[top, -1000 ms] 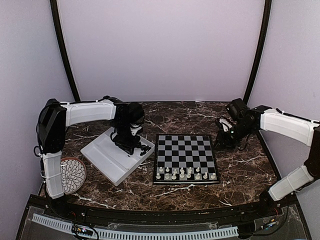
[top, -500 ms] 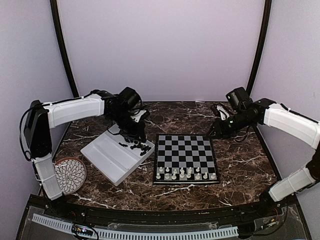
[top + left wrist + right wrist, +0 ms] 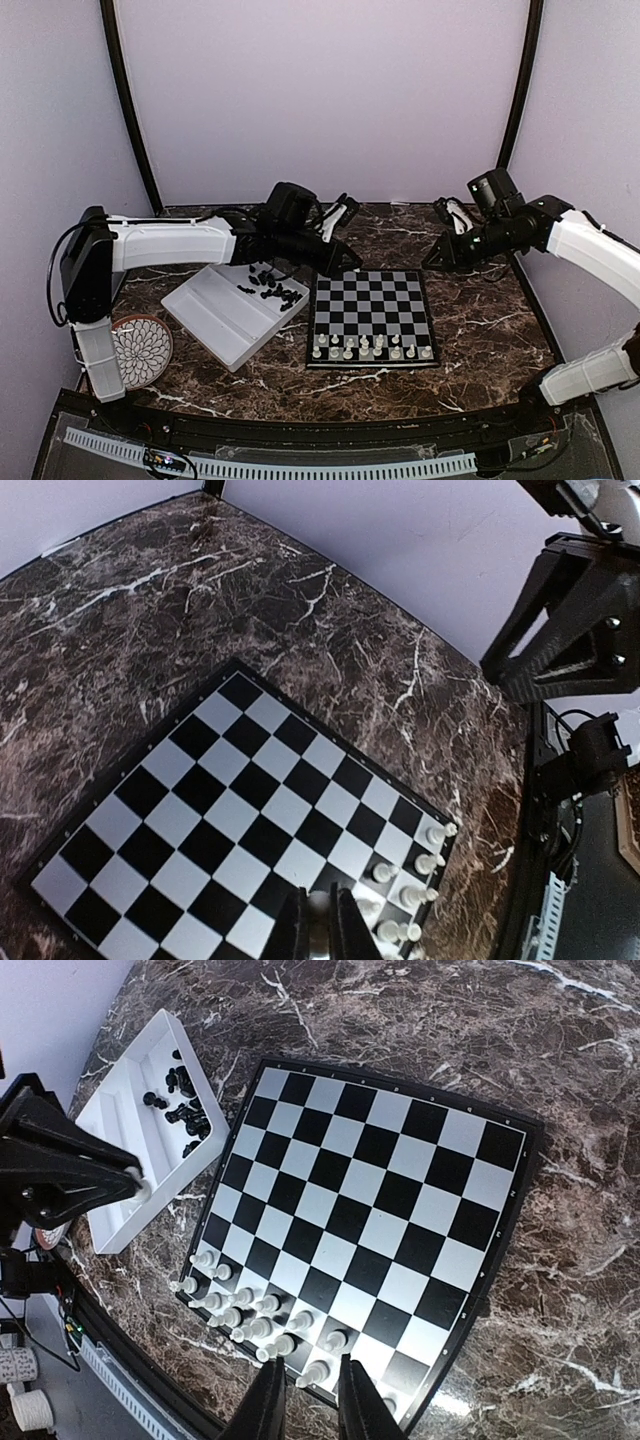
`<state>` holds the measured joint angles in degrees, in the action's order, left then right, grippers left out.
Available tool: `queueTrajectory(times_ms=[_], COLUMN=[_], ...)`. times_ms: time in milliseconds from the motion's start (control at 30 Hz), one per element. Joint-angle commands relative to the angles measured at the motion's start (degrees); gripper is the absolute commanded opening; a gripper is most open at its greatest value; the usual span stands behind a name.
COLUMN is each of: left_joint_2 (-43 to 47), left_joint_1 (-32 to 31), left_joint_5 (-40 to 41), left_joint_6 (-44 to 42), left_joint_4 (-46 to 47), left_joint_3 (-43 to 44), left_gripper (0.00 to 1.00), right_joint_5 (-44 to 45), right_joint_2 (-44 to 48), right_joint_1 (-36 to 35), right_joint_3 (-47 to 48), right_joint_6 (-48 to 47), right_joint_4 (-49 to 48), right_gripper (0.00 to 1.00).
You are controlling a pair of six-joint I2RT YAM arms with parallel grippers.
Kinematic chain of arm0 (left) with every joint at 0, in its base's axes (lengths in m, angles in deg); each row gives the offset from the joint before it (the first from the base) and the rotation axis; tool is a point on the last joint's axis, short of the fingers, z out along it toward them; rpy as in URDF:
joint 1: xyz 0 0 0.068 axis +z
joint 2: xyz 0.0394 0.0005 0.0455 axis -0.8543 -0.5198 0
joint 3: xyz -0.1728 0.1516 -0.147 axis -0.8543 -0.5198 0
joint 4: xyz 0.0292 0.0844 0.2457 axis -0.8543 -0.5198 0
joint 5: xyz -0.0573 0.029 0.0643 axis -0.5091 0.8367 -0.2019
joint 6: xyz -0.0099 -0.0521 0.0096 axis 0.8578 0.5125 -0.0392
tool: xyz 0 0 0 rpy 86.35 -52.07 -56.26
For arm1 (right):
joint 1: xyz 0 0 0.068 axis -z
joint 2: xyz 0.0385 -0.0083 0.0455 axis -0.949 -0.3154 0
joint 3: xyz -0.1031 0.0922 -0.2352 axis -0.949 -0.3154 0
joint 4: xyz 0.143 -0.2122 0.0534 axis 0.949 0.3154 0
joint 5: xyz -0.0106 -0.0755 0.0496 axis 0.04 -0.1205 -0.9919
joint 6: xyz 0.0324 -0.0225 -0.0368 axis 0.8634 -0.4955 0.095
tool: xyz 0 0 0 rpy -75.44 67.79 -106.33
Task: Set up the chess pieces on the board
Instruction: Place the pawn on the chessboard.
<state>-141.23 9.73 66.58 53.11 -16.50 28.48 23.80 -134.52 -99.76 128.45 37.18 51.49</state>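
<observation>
A: How far along, reading from the near edge back?

B: Under halfway, by the look of it. White chess pieces [image 3: 365, 347] standing on the two nearest rows of the board [image 3: 370, 300], low in the middle of the top view. Front row apparently full, second row with gaps.

A: And past those?

B: Bare squares right up to the far rows. Black pieces [image 3: 272, 287] heaped loose in the far end of the white tray [image 3: 215, 320], just left of the board. None placed yet, so all of black left to do, plus the last white ones.

A: Arms?

B: Left arm [image 3: 170, 240] stretched in from the left, jaws pressed together over the board's far left edge. Impossible to tell whether pinching a piece. Right arm [image 3: 590, 245] at the upper right, past the far right corner, jaws slightly apart and empty.

A: Surface and room?

B: Dark brown marbled worktop [image 3: 480, 340] with pale veins, round patterned plate [image 3: 140, 350] at lower left. Behind, plain lilac walls [image 3: 320, 100] and two dark poles [image 3: 125, 110] rising at the back corners.
</observation>
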Motion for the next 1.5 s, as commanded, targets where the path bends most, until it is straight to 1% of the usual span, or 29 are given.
queueTrajectory(times_ms=[0,133,233,333,400,533,633,800,900,1000,1133,1267,1367,1467], left_joint_2=[-3.6,-6.4,-8.4,-10.7,-12.3,-14.7,-15.7,-17.3,-17.3,-16.8,-13.8,-8.8,-3.6,1.2], left_joint_1=[-1.6,-3.3,-4.1,-4.6,-4.8,-5.1,-5.1,-5.1,-5.1,-5.2,-5.4,-5.5,-5.5,-5.5], left_joint_5=[5.0,8.8,11.5,12.0,12.1,12.2,12.5,11.5,10.7,10.1,10.7,10.8,11.8,13.2], left_joint_6=[-1.9,-2.6,-2.2,-2.3,-2.4,-3.1,-3.1,-3.5,-3.5,-3.6,-4.0,-4.0,-2.7,-0.8], left_joint_4=[14.7,22.5,31.4,38.2,40.5,41.6,40.7,35.2,33.8,31.9,29.6,25.3,19.2,13.9], left_joint_3=[-3.3,-7.2,-12.4,-14.7,-15.3,-15.1,-14.7,-12.6,-12.1,-11.6,-11.5,-10.1,-8.3,-7.3], left_gripper=[0.04,0.05,0.05,0.05,0.05,0.06,0.08,0.13,0.15,0.2,0.25,0.3,0.32,0.34], right_joint_5=[2.1,2.7,2.7,2.1,1.7,0.9,0.3,-0.7,-0.7,-0.9,-1.4,-1.7,-1.4,-0.7], right_joint_2=[1.2,1.2,0.5,-0.7,-1.6,-3.3,-4.2,-5.0,-5.3,-5.2,-5.4,-5.6,-6.8,-11.5], right_joint_1=[-0.4,-0.5,-0.4,-0.4,-0.4,-0.4,-0.4,-0.4,-0.5,-0.4,-0.4,-0.6,-1.1,-3.0], right_joint_3=[1.1,2.2,3.1,3.6,3.7,3.5,3.3,2.5,2.2,2.2,2.8,1.8,0.3,0.5], right_joint_6=[-0.4,-0.4,-0.8,-1.5,-1.9,-2.9,-3.5,-2.9,-2.6,-2.5,-2.4,-2.7,-3.0,-4.2], right_joint_4=[3.4,5.6,6.5,6.7,6.6,6.2,5.4,3.7,3.5,3.6,3.7,3.0,1.6,1.2], right_gripper=[0.2,0.2,0.2,0.2,0.2,0.2,0.19,0.19,0.2,0.2,0.19,0.2,0.2,0.2])
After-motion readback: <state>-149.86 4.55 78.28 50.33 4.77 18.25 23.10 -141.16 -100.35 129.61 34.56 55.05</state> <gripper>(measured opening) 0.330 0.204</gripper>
